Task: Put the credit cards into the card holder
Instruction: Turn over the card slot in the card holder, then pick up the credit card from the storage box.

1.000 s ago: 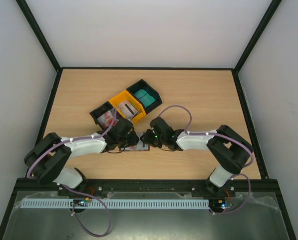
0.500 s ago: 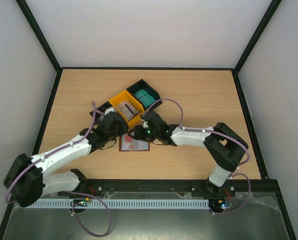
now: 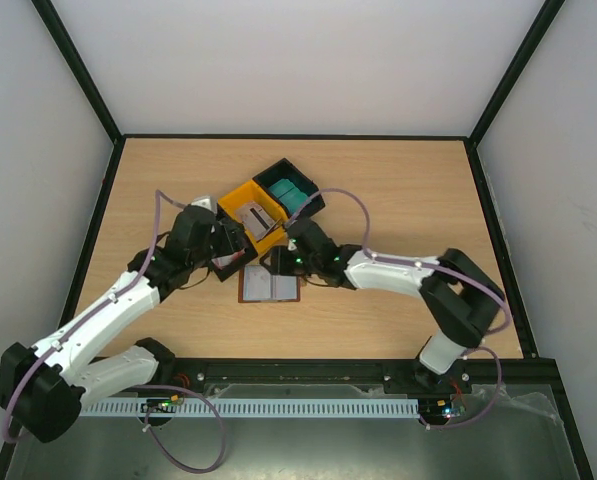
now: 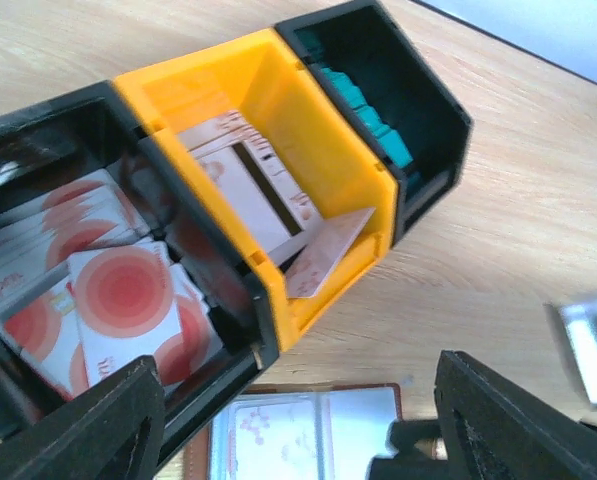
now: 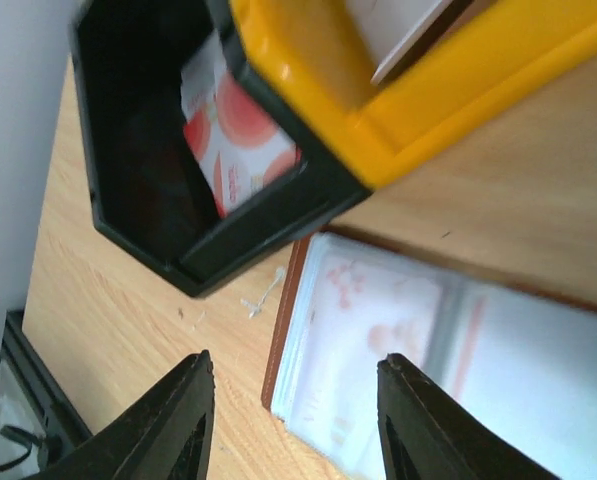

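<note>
Credit cards (image 3: pixel 291 194) fill three joined bins (image 3: pixel 238 196) at the centre of the top view. The card holder (image 3: pixel 269 287) lies open on the desk (image 3: pixel 408 190) just below them, with the left tool (image 3: pixel 228 252) over the lower-left bin and the right tool (image 3: pixel 281 262) by the holder's upper edge. In the left wrist view, red-marked, pale and teal cards lie in separate bins, and the fingers (image 4: pixel 88 430) are spread and empty. In the right wrist view, the fingers (image 5: pixel 428 420) stand apart and empty, over the open holder at lower right.
</note>
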Motion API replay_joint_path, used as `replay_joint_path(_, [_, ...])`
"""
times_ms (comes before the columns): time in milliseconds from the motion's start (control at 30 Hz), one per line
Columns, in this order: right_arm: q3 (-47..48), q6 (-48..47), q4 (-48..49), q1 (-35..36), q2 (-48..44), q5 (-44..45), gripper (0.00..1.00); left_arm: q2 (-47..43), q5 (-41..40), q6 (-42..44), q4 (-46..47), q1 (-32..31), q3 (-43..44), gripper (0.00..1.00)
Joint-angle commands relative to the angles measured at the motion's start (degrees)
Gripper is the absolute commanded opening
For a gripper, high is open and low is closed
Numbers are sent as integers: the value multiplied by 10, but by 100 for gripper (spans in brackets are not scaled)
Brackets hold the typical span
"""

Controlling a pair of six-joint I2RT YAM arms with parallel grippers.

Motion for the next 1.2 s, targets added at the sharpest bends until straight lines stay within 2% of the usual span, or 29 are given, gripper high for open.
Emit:
replay_joint_path(0, [-46, -6, -45, -39, -90, 121, 45, 23, 53, 110, -16, 3, 48, 77])
replay_joint_path(167, [-103, -4, -77, -82, -178, 195, 48, 81, 88, 169, -19, 2, 92, 79])
replay_joint_path(367, [-126, -17, -98, -109, -203, 209, 49, 187, 127, 237, -34, -19, 166, 76])
replay_joint_path(467, [-134, -22, -94, -115, -198, 205, 49, 258, 80, 258, -62, -51, 216, 70])
replay_joint_path(567, [-136, -28, -89, -120, -182, 193, 49, 333, 15, 263, -90, -74, 266, 55])
replay_joint_path(633, [-132, -32, -89, -123, -169, 182, 49, 384, -17, 261, -105, -79, 293, 50])
replay_joint_path(800, [-132, -42, -88, -127, -159, 172, 49, 459, -73, 257, -122, -82, 333, 49])
replay_joint_path(1033, [-140, -48, -86, -130, -155, 164, 49, 498, -100, 248, -121, -81, 354, 49])
replay_joint_path(1167, [-143, -48, -83, -133, -152, 162, 49, 512, -107, 250, -124, -80, 363, 43])
